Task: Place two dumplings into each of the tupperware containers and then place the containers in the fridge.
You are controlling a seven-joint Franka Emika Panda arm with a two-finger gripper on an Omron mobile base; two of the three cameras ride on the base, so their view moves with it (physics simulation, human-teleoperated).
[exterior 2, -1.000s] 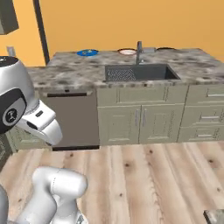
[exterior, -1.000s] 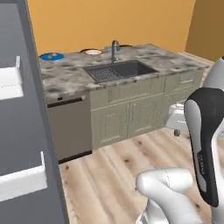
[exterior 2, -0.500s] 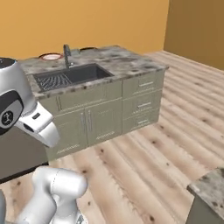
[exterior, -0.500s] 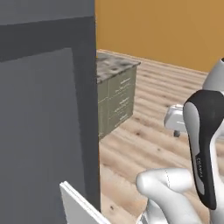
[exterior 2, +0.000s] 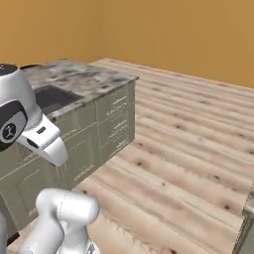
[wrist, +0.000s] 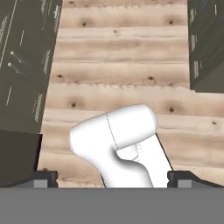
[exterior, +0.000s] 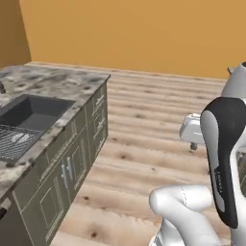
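Gripper (wrist: 112, 179) spread wide and empty, pointing down at bare wooden floor (wrist: 122, 57).

None of the dumplings, containers or the fridge can be seen from here, so I cannot tell where they are. In the hand view the two dark fingertips (wrist: 43, 178) stand far apart at the bottom, with nothing between them, and the plank floor runs out ahead of the hand. Dark cabinet fronts (wrist: 24, 65) flank that floor on the hand's left, and another dark cabinet (wrist: 205, 43) stands on its right. From the base views, a granite-topped counter (exterior: 57, 81) with a dark sink (exterior: 29, 113) sits off to the arm's left, grey-green drawers and doors (exterior 2: 106, 131) beneath it. An orange wall (exterior: 144, 33) closes the room beyond the floor.
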